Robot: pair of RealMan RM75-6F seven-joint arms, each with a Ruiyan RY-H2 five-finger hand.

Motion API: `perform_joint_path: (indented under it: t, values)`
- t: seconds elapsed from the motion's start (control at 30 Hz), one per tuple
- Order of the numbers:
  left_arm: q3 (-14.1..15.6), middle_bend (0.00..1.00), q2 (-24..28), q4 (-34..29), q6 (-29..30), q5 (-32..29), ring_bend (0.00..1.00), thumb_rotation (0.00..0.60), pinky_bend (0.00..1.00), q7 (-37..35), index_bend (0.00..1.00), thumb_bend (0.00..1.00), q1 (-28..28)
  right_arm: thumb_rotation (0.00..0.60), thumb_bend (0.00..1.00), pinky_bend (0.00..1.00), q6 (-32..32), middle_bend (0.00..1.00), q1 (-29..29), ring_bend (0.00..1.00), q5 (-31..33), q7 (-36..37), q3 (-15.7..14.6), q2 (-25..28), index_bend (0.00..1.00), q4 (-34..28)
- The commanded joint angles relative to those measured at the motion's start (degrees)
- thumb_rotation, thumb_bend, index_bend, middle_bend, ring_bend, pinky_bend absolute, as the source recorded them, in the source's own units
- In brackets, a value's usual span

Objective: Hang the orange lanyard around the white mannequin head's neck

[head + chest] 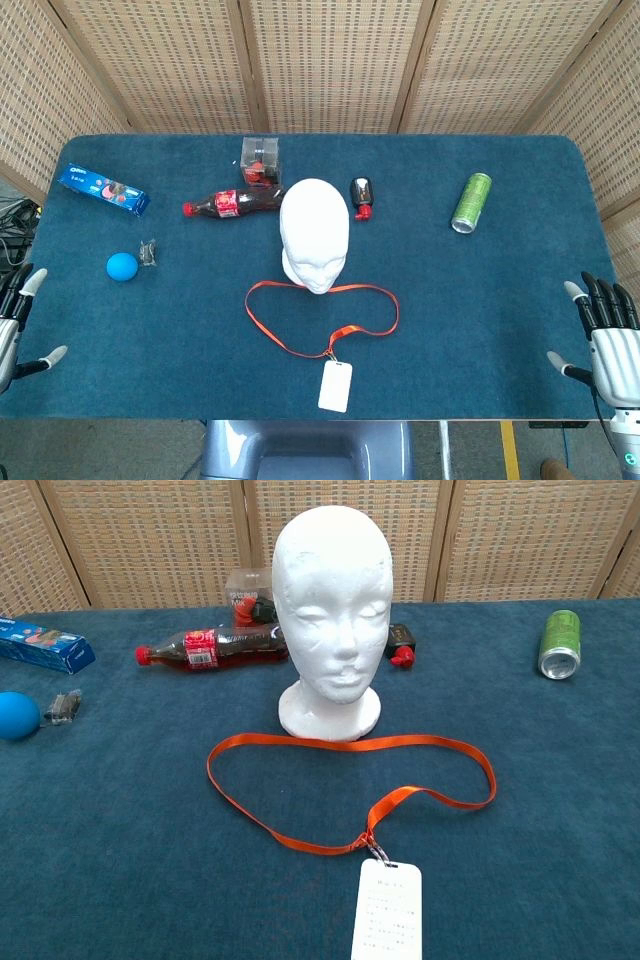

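Note:
The white mannequin head (314, 233) (333, 605) stands upright at the middle of the blue table, facing the front edge. The orange lanyard (322, 318) (340, 785) lies flat in a loop on the cloth just in front of its base, with a white badge card (336, 386) (388, 912) clipped at the near end. My left hand (14, 322) is open at the table's left front edge. My right hand (606, 335) is open at the right front edge. Both hands are far from the lanyard and appear only in the head view.
Behind the head lie a cola bottle (232, 203) (211, 646), a clear box (260, 160) and a small black-and-red object (362, 195). A green can (471, 202) (560, 644) lies at right. A blue ball (122, 266), a small clip (149, 253) and a blue packet (104, 190) sit at left.

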Motion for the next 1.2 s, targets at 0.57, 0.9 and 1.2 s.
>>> perform_joint_path:
  t: [0.57,0.9,1.2]
  values:
    - [-0.74,0.00,-0.89,0.44,-2.18,-2.24,0.00,0.600,0.00,1.42,0.00,0.00,-1.11,0.600,0.00,0.00,-23.19,0.00,13.39,0.00,2.13,0.61,1.15,3.67,0.25,-5.21]
    - [-2.05,0.00,-2.00,1.72,-5.98,-6.67,0.00,0.600,0.00,2.84,0.00,0.00,-3.03,0.600,0.20,0.00,-43.51,0.00,29.17,0.00,19.37,-6.26,7.63,-3.34,0.39,-3.77]
    - [-2.40,0.00,-3.27,3.03,-9.09,-9.68,0.00,0.600,0.00,4.21,0.00,0.00,-4.51,0.600,0.41,0.00,-45.09,0.00,39.82,0.00,39.74,-19.04,9.06,-17.81,0.42,6.43]
